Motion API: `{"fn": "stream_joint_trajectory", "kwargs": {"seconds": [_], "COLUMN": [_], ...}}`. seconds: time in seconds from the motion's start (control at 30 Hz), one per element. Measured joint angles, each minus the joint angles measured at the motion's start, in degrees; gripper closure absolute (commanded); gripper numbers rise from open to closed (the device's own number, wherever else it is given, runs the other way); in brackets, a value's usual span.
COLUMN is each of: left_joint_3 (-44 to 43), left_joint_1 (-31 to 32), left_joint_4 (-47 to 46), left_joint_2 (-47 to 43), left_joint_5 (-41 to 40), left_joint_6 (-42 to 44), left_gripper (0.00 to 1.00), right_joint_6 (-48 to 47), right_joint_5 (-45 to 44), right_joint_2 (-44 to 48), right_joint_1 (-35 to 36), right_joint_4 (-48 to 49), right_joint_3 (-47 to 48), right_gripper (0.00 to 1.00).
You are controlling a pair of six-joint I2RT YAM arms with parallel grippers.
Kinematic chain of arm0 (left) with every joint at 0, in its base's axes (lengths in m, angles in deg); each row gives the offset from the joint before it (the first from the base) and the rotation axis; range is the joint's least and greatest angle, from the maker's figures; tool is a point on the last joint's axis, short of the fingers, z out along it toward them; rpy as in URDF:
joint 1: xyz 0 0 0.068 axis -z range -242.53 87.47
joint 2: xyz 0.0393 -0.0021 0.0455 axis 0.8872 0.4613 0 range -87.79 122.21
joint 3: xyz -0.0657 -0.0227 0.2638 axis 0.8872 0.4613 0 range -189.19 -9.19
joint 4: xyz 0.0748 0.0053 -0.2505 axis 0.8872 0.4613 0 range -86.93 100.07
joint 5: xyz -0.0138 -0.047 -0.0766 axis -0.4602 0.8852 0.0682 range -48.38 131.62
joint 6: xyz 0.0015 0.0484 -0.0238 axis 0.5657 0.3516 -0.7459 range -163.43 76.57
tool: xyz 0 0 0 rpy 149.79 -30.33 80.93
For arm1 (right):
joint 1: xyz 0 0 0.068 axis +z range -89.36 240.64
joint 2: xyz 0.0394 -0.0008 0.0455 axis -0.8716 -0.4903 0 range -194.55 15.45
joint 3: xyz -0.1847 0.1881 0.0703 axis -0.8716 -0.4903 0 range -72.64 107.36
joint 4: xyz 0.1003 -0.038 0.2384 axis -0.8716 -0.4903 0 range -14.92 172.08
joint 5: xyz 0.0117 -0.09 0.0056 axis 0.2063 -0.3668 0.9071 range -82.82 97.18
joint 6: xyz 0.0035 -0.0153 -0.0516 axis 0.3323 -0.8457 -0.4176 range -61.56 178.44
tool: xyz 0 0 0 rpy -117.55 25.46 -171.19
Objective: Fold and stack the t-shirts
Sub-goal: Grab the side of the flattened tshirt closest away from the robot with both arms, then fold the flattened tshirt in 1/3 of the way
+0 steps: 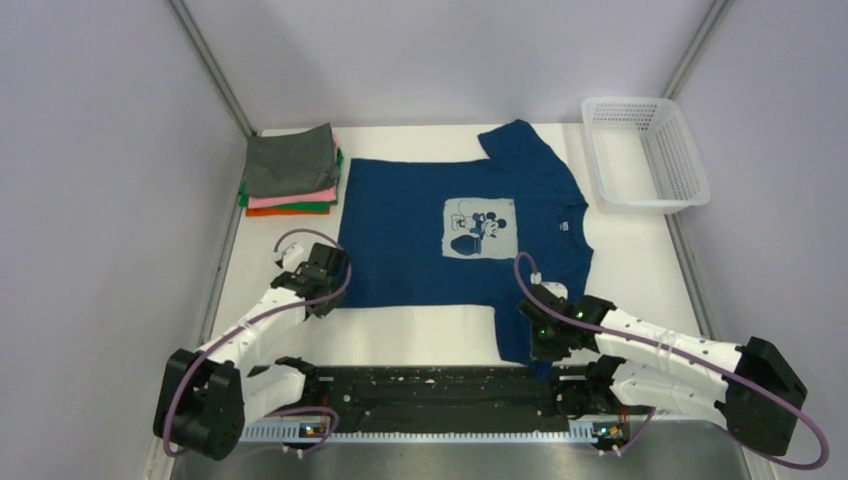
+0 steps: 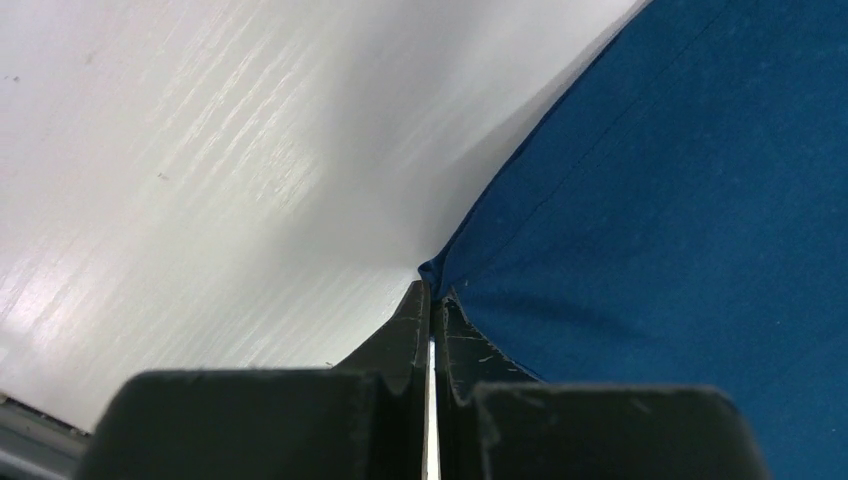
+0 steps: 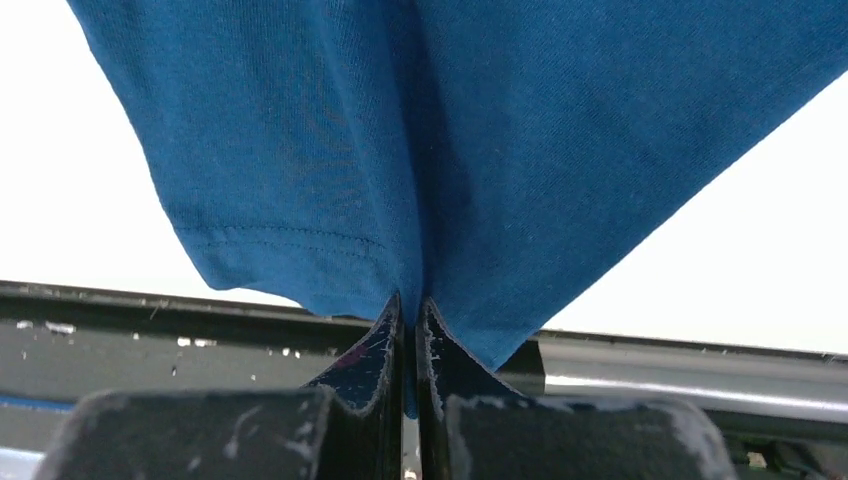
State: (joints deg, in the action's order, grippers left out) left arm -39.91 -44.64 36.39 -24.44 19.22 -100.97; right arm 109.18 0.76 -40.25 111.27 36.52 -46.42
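Note:
A navy blue t-shirt point(image 1: 420, 240) with a pale chest print lies spread flat on the white table. My left gripper point(image 1: 325, 285) is shut on the shirt's near left corner point(image 2: 445, 270). My right gripper point(image 1: 545, 335) is shut on a sleeve point(image 3: 420, 150) at the shirt's near right, the cloth pinched between the jaws. A stack of folded t-shirts point(image 1: 292, 170), grey on top, then pink, green and orange, sits at the far left.
A white plastic mesh basket point(image 1: 645, 150) stands at the far right. A black rail point(image 1: 440, 395) runs along the table's near edge between the arm bases. Grey walls close in the sides and back.

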Motion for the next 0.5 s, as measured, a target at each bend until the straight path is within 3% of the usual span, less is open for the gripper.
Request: {"fn": "stream_joint_trajectory", "kwargs": {"seconds": [0.27, 0.5], "left_joint_3": [2.82, 3.37], "left_joint_1": [0.00, 0.00], "left_joint_4": [5.70, 6.82], "left_joint_2": [-10.14, -14.71], "left_joint_5": [1.90, 3.34], "left_joint_6": [-1.36, -1.03], "left_gripper": [1.00, 1.00], "right_joint_6": [5.27, 6.82], "right_joint_5": [1.55, -2.78], "right_joint_2": [6.27, 7.34], "right_joint_1": [6.86, 7.13], "right_joint_4": [-8.07, -11.45], "right_joint_3": [0.20, 4.79], "right_gripper": [1.00, 1.00]}}
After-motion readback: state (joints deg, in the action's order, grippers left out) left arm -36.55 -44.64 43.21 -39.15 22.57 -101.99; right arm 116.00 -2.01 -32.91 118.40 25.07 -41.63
